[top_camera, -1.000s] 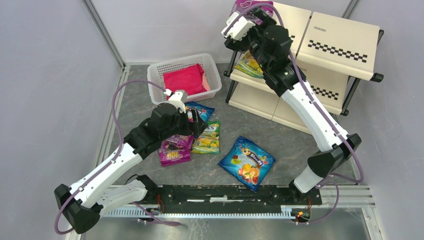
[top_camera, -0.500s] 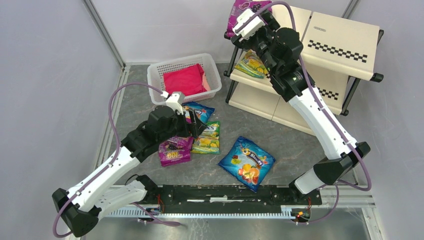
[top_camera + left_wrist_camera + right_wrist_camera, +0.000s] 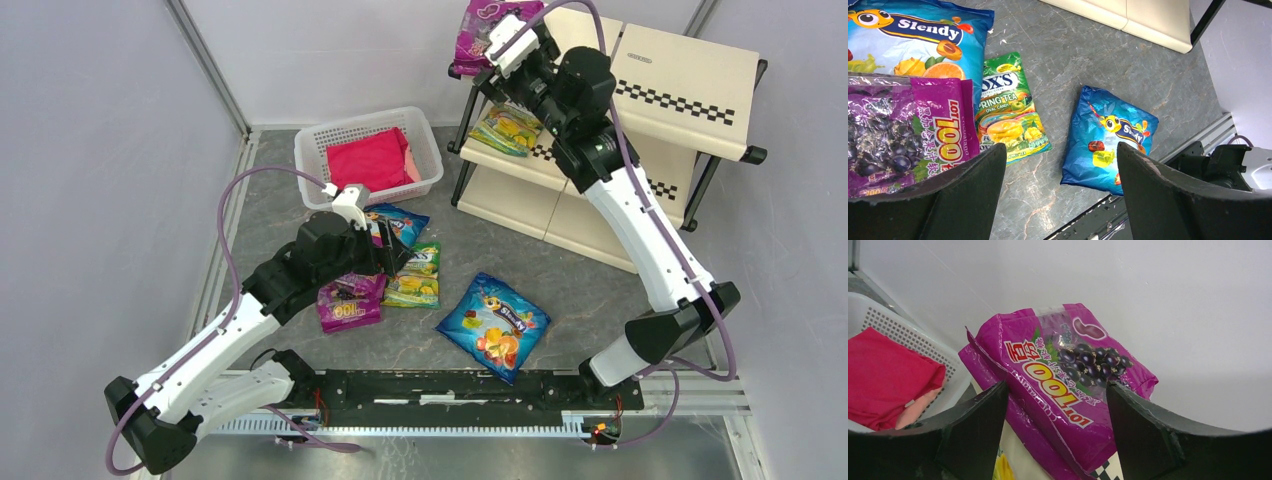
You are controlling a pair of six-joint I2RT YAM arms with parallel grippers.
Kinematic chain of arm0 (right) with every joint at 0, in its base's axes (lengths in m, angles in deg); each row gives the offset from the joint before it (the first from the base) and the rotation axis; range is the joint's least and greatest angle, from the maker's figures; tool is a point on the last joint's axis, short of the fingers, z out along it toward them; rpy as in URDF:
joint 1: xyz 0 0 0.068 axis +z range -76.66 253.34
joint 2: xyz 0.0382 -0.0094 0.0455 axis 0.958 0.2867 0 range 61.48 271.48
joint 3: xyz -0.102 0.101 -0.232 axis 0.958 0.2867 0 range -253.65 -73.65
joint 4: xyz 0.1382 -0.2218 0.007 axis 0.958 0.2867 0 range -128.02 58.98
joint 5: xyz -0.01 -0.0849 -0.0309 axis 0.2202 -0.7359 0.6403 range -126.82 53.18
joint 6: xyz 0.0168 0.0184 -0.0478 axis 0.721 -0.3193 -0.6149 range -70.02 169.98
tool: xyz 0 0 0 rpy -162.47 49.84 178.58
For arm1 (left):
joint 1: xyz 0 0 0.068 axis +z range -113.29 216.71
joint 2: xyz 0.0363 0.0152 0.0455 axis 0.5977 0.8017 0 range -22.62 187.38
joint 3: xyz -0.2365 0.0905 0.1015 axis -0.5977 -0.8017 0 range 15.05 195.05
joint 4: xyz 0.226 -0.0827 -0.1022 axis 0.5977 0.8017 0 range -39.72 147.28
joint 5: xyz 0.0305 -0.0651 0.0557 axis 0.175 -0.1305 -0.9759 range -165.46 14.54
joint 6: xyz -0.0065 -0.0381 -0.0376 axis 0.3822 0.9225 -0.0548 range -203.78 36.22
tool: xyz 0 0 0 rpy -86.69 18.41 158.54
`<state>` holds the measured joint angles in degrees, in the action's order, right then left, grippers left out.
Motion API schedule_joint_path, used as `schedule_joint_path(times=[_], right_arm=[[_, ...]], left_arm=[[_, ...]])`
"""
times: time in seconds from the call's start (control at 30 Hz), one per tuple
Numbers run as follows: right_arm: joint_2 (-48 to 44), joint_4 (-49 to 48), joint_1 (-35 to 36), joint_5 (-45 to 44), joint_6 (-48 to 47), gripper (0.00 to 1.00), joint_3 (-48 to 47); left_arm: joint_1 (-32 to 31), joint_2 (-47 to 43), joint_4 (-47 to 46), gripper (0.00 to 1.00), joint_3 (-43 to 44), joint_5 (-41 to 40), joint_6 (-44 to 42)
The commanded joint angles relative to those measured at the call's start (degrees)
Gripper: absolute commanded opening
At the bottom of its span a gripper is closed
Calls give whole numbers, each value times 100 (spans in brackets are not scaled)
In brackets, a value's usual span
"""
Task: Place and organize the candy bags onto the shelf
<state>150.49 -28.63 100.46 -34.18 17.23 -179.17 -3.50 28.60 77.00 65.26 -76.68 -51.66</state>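
Placing step: my right end effector (image 3: 1055, 387) spread before the grape bag (image 3: 1073, 365) on the shelf (image 3: 680, 75), frame top; next, I judge, close on the bag.

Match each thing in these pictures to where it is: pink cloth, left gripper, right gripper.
Things:
1 pink cloth
2 left gripper
3 right gripper

Places:
A at the top tier of the shelf, by a purple bag
B in the white basket
C above candy bags on the table

Pairs: 1-B, 2-C, 3-A.
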Motion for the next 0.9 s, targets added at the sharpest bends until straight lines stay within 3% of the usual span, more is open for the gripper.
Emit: schedule_joint_path(times=[0.0,0.13,0.33,0.6,0.67,0.87], right_arm=[[137,25,-191,523,257,78,-300],[258,-7,-286,536,259,71,-368],[313,44,-387,589,234,36,-454],[181,77,-406,238,202,11,-427],[196,114,-436,69,156,1,-455],[90,156,-635,-181,216,0,-392]], left_arm=[[17,-84,-192,87,10,51,-41],[22,-36,-204,87,35,55,-89],[17,9,-210,87,49,19,-170],[22,139,-284,87,100,55,-179],[21,170,-291,87,119,68,-186],[22,220,-327,87,124,86,-171]])
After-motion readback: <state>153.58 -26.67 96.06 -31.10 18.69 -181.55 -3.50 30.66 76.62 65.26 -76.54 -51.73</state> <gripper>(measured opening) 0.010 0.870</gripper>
